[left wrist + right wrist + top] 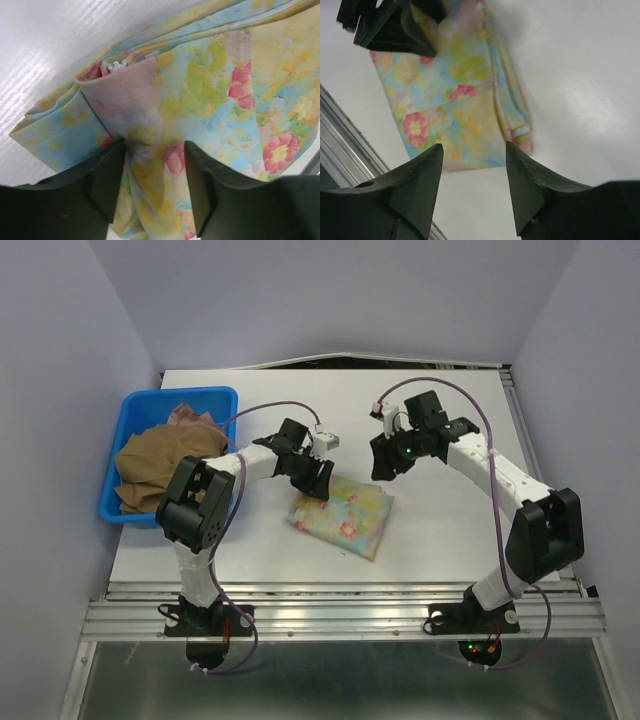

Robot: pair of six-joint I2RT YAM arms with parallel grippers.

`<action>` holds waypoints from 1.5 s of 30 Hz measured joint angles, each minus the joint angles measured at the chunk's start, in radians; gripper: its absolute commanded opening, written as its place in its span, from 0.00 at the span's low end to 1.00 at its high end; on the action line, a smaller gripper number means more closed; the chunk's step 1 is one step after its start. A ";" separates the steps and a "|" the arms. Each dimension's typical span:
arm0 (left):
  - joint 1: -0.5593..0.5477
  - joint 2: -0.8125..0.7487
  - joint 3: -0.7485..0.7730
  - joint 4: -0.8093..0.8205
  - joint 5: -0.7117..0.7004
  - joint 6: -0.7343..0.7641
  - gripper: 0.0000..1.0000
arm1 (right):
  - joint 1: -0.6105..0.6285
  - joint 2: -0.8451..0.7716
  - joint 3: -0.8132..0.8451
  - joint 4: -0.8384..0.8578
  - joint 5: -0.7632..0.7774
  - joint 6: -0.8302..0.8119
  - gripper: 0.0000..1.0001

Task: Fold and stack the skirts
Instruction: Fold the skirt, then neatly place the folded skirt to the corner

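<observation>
The pastel yellow-blue skirt with pink flowers (342,516) lies folded on the white table (450,530). My left gripper (318,478) is down at its far left corner. In the left wrist view the left gripper (155,150) is open, and a raised fold of the floral skirt (210,85) lies loosely between the jaws. My right gripper (385,462) hovers past the skirt's far right corner. It is open and empty (474,146), with the floral skirt (455,115) beyond its tips. The brown skirt (160,460) and the dusty pink skirt (190,416) sit crumpled in the bin.
A blue plastic bin (135,405) stands at the table's left edge. A metal rail (340,615) runs along the near edge, where both arm bases are bolted. Lilac walls close in the left, right and back.
</observation>
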 measured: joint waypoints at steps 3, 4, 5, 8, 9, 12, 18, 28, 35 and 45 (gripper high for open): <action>0.005 -0.017 0.014 -0.010 -0.014 0.005 0.82 | 0.084 -0.023 -0.085 0.000 0.007 0.034 0.63; 0.006 -0.034 0.016 -0.016 -0.030 0.005 0.87 | 0.101 -0.021 -0.097 0.001 0.011 0.044 0.63; 0.009 -0.059 0.017 -0.025 -0.050 0.005 0.97 | 0.129 -0.015 -0.115 0.003 0.016 0.060 0.63; 0.010 -0.166 0.017 -0.036 -0.108 0.006 0.98 | 0.181 0.019 -0.132 0.018 0.032 0.103 0.64; 0.011 -0.193 0.017 -0.037 -0.122 0.007 0.99 | 0.195 0.040 -0.132 0.038 0.044 0.119 0.65; 0.015 -0.345 0.017 -0.029 -0.194 0.013 0.98 | 0.212 0.097 -0.132 0.074 0.082 0.148 0.64; 0.051 -0.512 0.017 -0.027 -0.250 0.046 0.98 | 0.201 0.232 -0.126 0.083 0.150 0.079 0.65; 0.075 -0.579 -0.012 -0.106 -0.245 0.132 0.98 | -0.135 0.222 -0.098 -0.024 0.251 -0.412 0.70; 0.076 -0.600 -0.012 -0.112 -0.293 0.149 0.98 | -0.325 0.262 0.158 -0.076 0.348 -0.491 1.00; 0.090 -0.600 -0.012 -0.106 -0.343 0.103 0.98 | -0.294 0.043 0.104 0.003 0.367 -0.069 0.95</action>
